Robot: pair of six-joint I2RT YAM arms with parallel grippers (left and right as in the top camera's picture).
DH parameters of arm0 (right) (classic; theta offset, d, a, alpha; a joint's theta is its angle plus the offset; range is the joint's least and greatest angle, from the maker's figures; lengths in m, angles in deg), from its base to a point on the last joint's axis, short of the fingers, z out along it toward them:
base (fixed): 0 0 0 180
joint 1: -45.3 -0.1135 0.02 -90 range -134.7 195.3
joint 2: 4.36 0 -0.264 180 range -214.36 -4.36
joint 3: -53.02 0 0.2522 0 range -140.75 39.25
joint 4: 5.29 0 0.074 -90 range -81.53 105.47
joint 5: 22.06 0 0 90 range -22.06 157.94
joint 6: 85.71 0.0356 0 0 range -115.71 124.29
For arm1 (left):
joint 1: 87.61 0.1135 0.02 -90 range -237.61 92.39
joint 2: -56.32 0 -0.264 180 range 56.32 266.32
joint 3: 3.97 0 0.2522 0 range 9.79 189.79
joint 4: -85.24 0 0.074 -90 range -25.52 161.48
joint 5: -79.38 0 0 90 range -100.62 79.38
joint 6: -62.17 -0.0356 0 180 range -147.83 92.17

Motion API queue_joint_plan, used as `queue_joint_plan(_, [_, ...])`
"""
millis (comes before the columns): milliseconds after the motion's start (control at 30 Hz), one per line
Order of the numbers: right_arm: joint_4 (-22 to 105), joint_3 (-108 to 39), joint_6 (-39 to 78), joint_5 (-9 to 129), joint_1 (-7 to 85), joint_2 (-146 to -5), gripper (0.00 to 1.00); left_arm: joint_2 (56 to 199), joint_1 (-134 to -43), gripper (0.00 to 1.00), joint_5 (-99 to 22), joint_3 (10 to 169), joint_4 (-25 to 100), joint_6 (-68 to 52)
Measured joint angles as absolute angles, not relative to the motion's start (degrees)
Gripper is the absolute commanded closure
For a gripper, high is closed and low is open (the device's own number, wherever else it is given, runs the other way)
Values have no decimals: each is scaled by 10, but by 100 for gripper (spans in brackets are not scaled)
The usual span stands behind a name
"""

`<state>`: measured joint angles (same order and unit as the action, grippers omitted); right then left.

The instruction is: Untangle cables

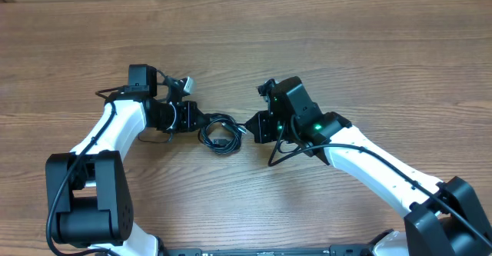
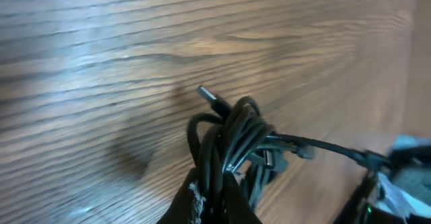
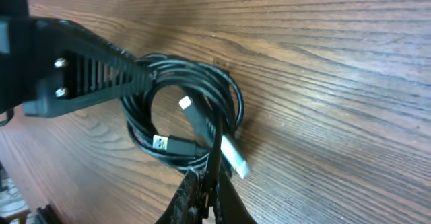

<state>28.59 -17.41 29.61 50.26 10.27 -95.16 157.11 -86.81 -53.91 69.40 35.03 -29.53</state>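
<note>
Bright, even light; wrist views soft, maybe glare.

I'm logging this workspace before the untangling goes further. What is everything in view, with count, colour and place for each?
coil of thin black cables: one bunch, strand count unclear; black; mid-table between the two grippers
silver-tipped plug ends: at least three; silver or white tips; sticking out of the coil
wood-grain table: one; brown; under everything
left gripper: one; black; shut on the coil's left side
right gripper: one; black; shut on a strand at the coil's right side
robot arms: two; white with black joints; reaching in from the near corners
</note>
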Motion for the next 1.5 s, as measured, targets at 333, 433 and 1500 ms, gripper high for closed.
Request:
queue_joint_plan(333, [267, -174, 344, 534, 103, -952, 96, 1571, -868, 96, -660, 694, 324, -414])
queue_joint_plan(433, [267, -174, 357, 534, 103, -952, 96, 1571, -868, 96, -682, 694, 323, -431])
queue_joint_plan(1500, [227, -174, 392, 346, 173, -980, 96, 1571, -868, 96, -710, 694, 323, -448])
